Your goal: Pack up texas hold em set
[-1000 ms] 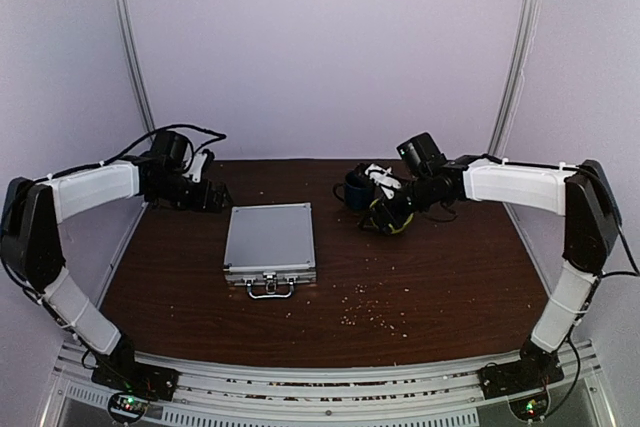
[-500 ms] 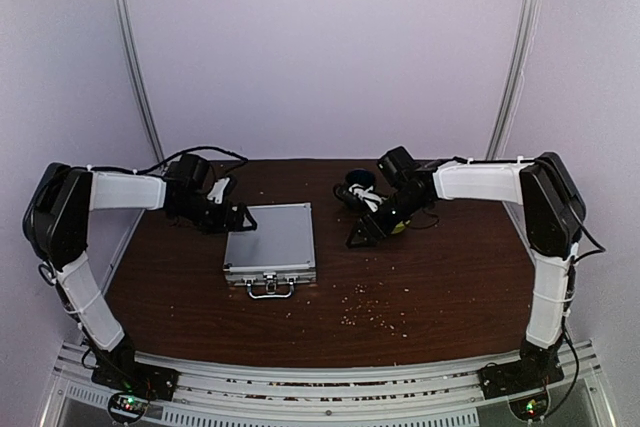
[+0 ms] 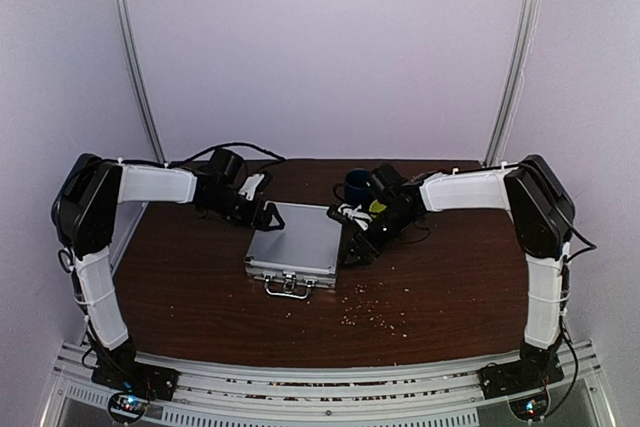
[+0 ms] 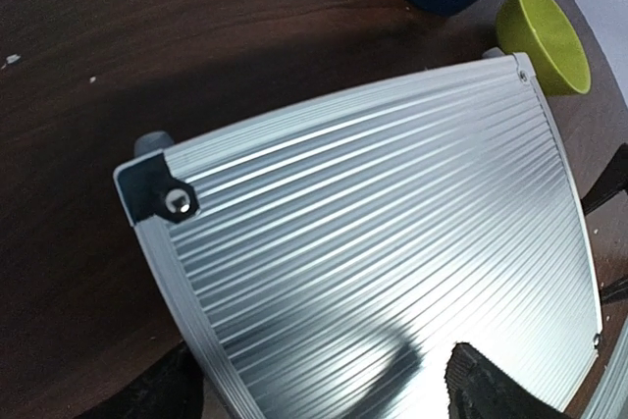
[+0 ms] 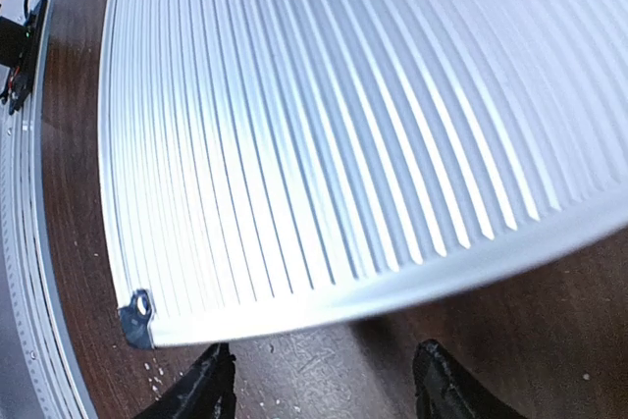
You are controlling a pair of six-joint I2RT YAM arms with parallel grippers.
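We find the silver briefcase (image 3: pixel 292 242) shut, nothing of the set lying beside it; packing looks nearly done. The left end effector (image 3: pixel 268 217) and right end effector (image 3: pixel 355 247) flank it, both released.

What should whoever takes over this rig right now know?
Left tool: open, at the far left corner of the briefcase.
Right tool: open, low beside its right edge.
The briefcase lies flat mid-table, lid down, handle toward the near edge.
No chips, cards or dice in view, so probably packed.
Left to do: confirm it is latched; too small to judge here.
Blue mug and green bowl stand behind it.
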